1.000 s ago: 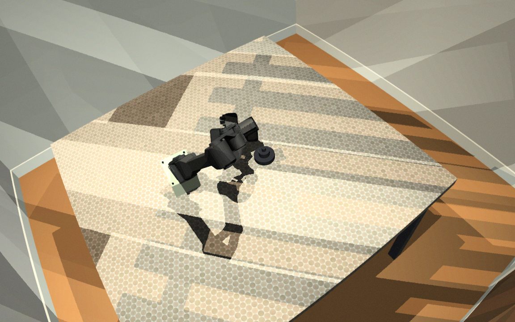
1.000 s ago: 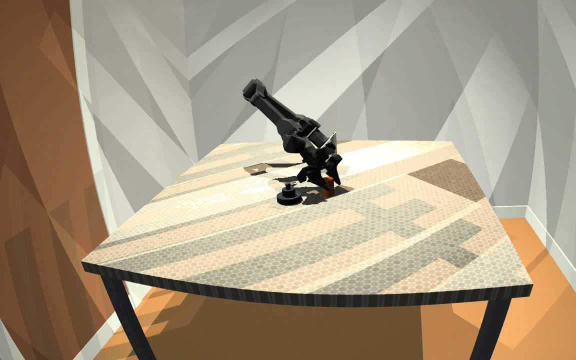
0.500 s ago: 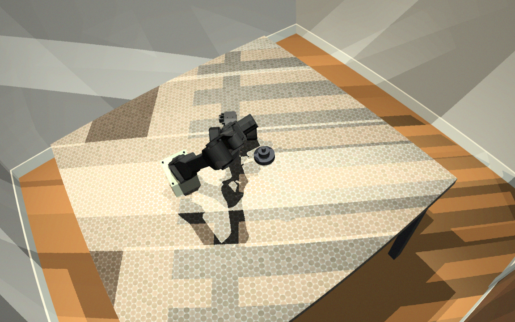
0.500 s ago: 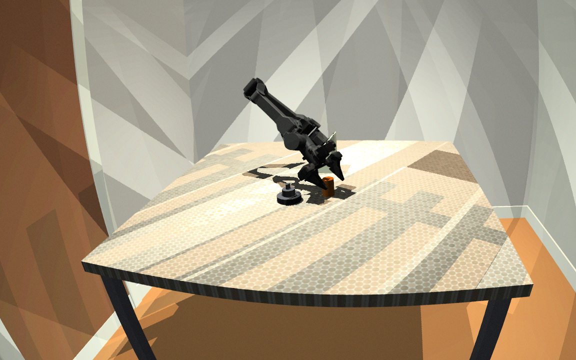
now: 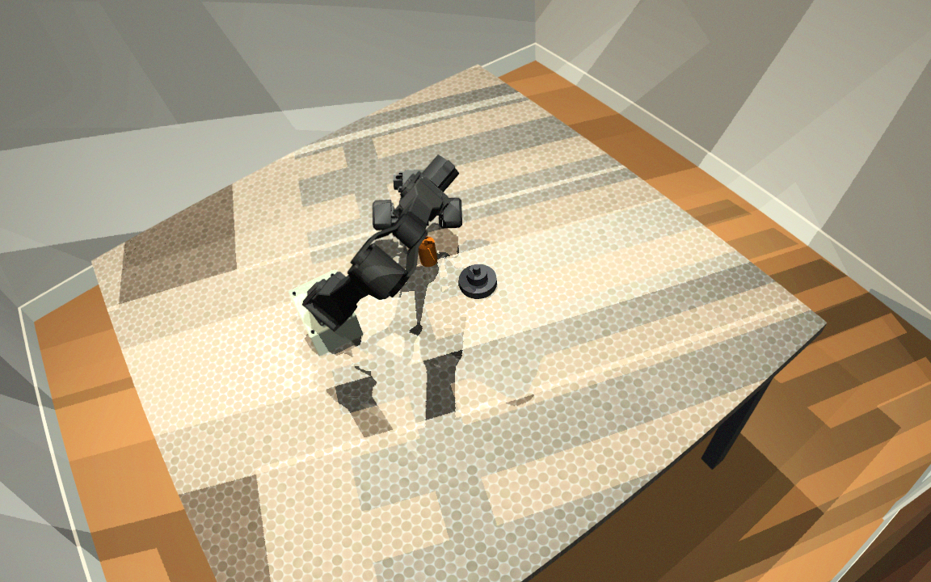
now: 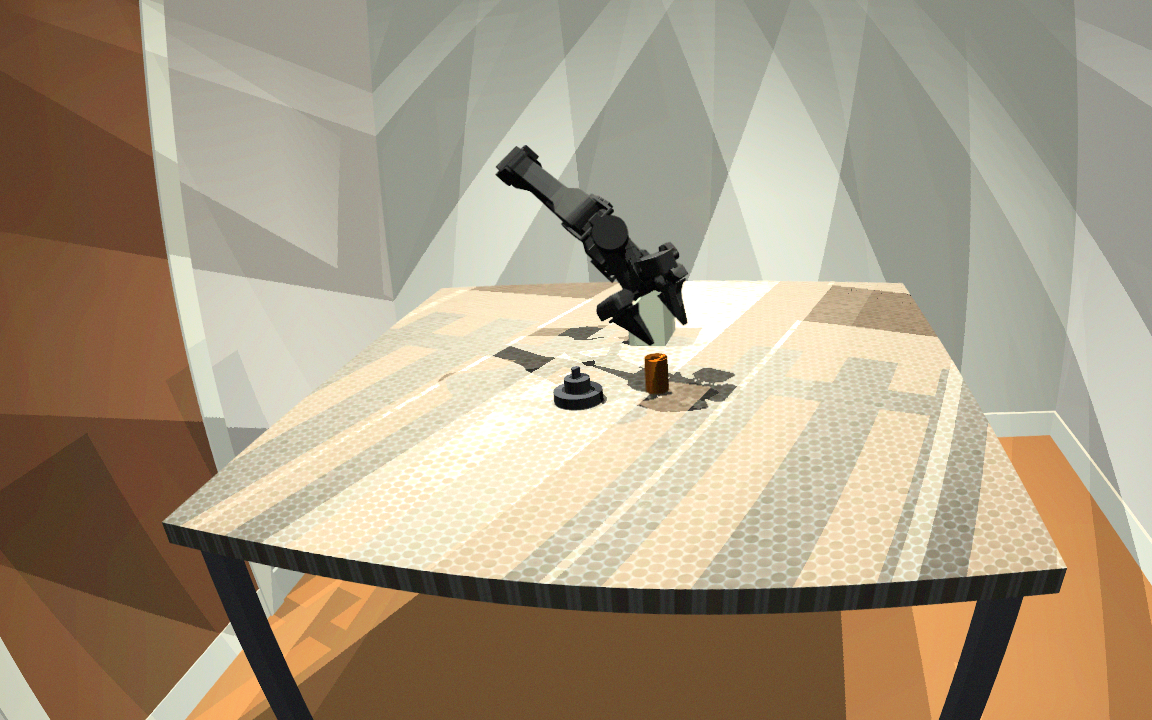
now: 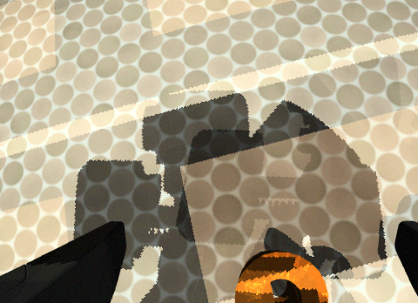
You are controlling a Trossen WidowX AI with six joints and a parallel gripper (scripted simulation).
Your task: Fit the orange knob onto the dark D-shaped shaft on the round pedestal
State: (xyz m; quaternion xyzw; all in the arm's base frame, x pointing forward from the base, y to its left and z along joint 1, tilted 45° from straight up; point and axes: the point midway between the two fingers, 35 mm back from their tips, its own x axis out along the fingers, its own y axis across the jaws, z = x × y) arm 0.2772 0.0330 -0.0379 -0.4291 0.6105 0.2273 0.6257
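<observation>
Upright orange knob point(image 7: 282, 299), D-shaped hole

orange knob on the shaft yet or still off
Off. The orange knob stands upright on the table, beside the pedestal; the open hand is above it.

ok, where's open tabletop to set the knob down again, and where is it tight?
Bare stretches: the wide near half of the table in front of the pedestal, and the right side beyond the orange knob. Tight: the strip between knob and pedestal, and behind the knob, where the open gripper hangs above the top.
</observation>
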